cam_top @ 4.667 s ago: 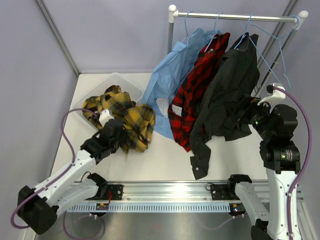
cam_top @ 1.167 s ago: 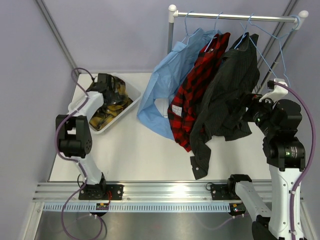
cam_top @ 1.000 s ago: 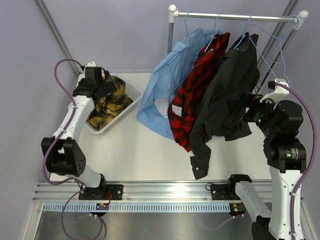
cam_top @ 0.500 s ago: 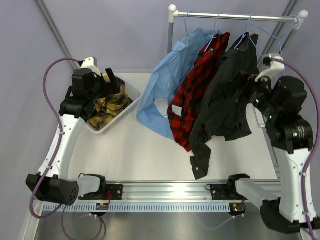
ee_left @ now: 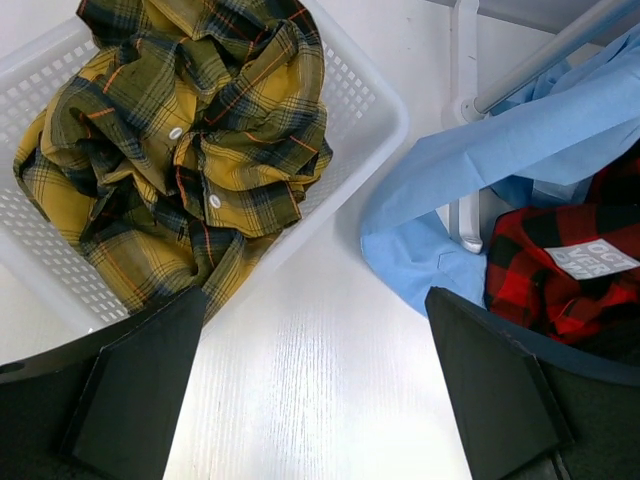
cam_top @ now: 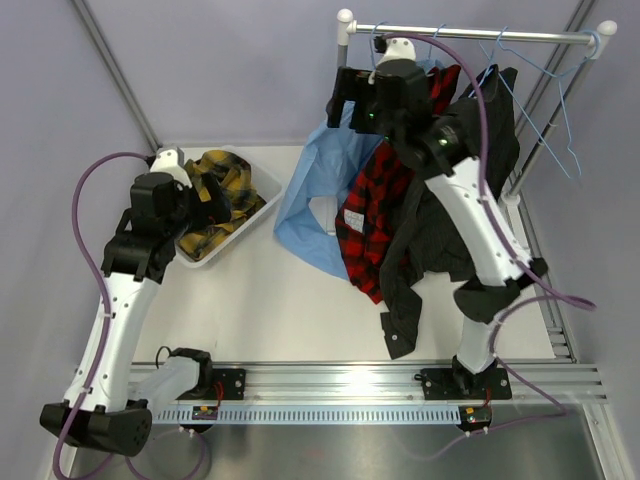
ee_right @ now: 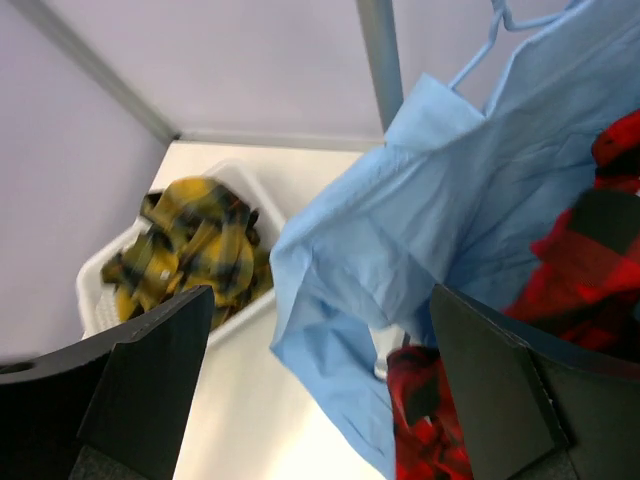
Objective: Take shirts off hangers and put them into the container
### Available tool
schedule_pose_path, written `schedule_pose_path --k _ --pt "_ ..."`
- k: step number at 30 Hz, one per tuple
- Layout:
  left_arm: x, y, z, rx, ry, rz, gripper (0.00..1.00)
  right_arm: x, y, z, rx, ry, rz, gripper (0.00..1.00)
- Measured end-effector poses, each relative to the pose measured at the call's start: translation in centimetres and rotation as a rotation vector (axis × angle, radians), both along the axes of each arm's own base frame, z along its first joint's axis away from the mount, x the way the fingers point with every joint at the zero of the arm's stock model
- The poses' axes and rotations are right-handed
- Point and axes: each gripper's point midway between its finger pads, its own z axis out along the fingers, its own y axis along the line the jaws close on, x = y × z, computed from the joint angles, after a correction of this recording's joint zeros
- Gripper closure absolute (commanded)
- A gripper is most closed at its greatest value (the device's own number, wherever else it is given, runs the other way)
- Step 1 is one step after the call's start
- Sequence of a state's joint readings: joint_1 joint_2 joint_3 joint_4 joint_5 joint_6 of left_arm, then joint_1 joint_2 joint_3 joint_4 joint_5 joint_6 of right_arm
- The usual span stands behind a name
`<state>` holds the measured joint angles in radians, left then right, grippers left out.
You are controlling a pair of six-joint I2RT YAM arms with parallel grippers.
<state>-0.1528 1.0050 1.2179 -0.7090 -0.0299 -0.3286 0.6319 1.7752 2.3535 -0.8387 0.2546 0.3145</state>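
Note:
The yellow-and-black plaid shirt (cam_top: pixel 226 189) (ee_left: pixel 190 150) lies bunched in the white container (cam_top: pixel 262 203) (ee_left: pixel 375 110). My left gripper (cam_top: pixel 208 203) (ee_left: pixel 315 392) hovers open and holding nothing over the table by the container's near right side. Three shirts hang on pale-blue hangers (ee_right: pixel 490 38): light blue (cam_top: pixel 312 190) (ee_right: pixel 480 200), red plaid (cam_top: pixel 385 210) (ee_left: pixel 560 260), and black (cam_top: pixel 462 195). My right gripper (cam_top: pixel 348 108) (ee_right: pixel 320 372) is open, high up by the light blue shirt's shoulder, with nothing between its fingers.
The metal rail (cam_top: pixel 470 34) with white caps carries empty hangers (cam_top: pixel 548 95) at its right end. Its left post (ee_left: pixel 462 110) stands between container and shirts. My right arm (cam_top: pixel 470 210) crosses in front of the black shirt. Purple walls close in at the left and back.
My right arm has swung from the right side across the rack to the light blue shirt's top. My left gripper has drawn back from over the container.

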Motion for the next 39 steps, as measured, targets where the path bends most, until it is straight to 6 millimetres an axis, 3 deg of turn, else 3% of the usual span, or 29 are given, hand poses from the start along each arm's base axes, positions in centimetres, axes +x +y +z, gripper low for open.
schedule_pose_path --k 3,7,11,19,30,34,39 --pt "-0.7 0.1 0.2 -0.002 -0.009 -0.001 0.01 3.5 2.0 -1.5 0.017 0.016 -0.092 0.01" --pt "-1.4 0.2 -0.4 -0.002 -0.003 -0.002 0.01 6.8 2.2 -4.9 0.002 0.045 -0.236 0.01" --pt "-1.9 0.1 -1.1 -0.004 0.018 -0.011 0.01 8.5 1.5 -6.9 -0.021 0.046 -0.340 0.01" --pt "-2.4 -0.5 -2.4 -0.017 0.058 -0.038 0.01 11.2 1.8 -8.0 0.001 -0.014 -0.425 0.07" --pt "-2.6 -0.7 -2.8 -0.025 0.072 -0.053 0.01 11.5 1.1 -12.9 -0.091 0.046 -0.445 0.38" --pt "-2.6 -0.8 -2.8 -0.026 0.072 -0.055 0.01 10.3 -0.1 -11.9 -0.098 0.051 -0.432 0.47" --pt "-2.6 -0.9 -2.8 -0.029 0.073 -0.060 0.01 8.7 -2.5 -9.1 -0.071 0.032 -0.429 0.51"
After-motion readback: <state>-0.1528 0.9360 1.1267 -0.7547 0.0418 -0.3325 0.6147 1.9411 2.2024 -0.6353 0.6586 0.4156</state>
